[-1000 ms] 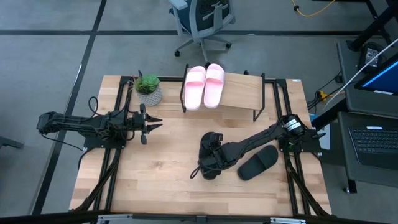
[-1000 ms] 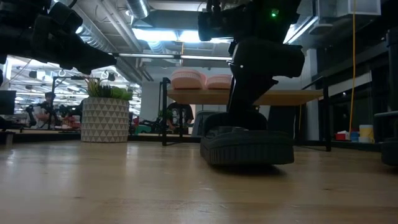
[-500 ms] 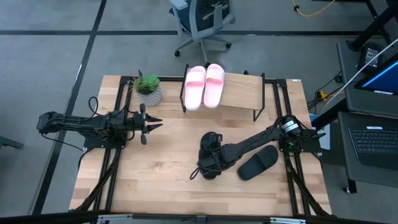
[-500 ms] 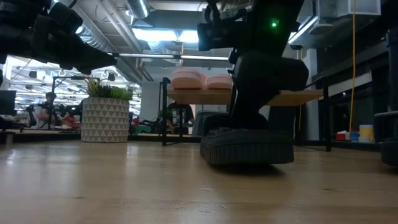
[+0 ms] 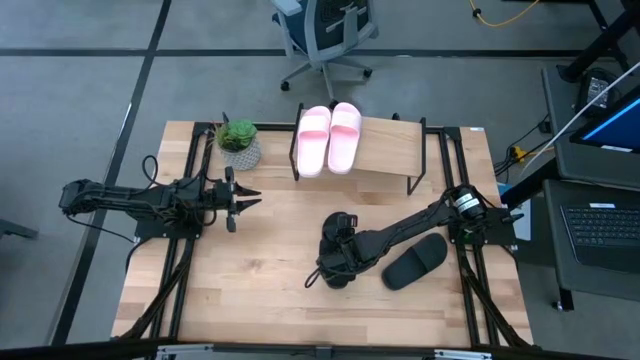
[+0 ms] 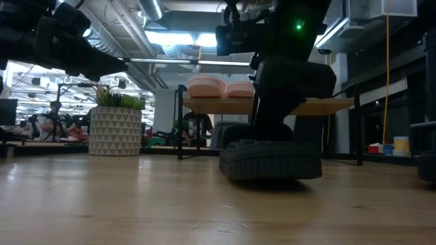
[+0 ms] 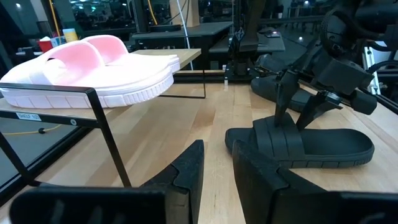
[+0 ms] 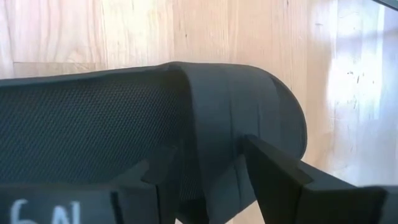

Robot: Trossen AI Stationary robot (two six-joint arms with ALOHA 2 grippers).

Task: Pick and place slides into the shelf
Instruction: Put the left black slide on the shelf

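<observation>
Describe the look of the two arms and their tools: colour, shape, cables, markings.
Both arms are dark and slender with jointed segments. The left tool ends in two tapering, pointed black fingers. Black cables loop beside the left arm near its base. The right tool has flat, angular black fingers; pale handwritten characters mark its body, and a green light glows on that arm.
</observation>
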